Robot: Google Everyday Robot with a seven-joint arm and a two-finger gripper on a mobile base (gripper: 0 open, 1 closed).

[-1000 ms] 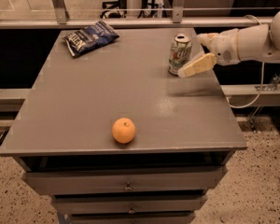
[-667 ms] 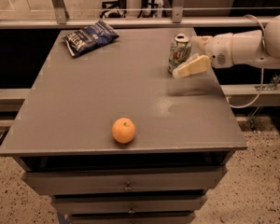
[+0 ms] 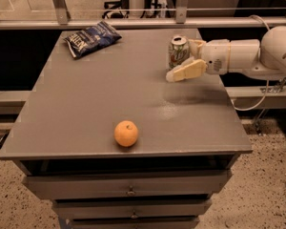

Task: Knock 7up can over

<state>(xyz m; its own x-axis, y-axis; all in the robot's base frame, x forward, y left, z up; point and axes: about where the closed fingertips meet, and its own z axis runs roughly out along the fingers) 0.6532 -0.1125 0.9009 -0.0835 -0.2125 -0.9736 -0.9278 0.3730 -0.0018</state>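
7up can stands upright near the far right edge of the grey cabinet top, with the gripper right beside it, fingers spread apart, the near finger low by its base; orange and chip bag lie well apart.

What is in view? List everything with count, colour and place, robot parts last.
7up can: one, silver-white with green markings, upright at the table's back right.
chip bag: one, dark blue, lying flat at the back left.
orange: one, orange, near the front edge, about centre.
table: one, grey, centre of view.
drawers: three fronts visible, grey, under the tabletop.
arm: one, white, reaching in from the right.
gripper: one, cream fingers open, at the can, one finger in front of it.
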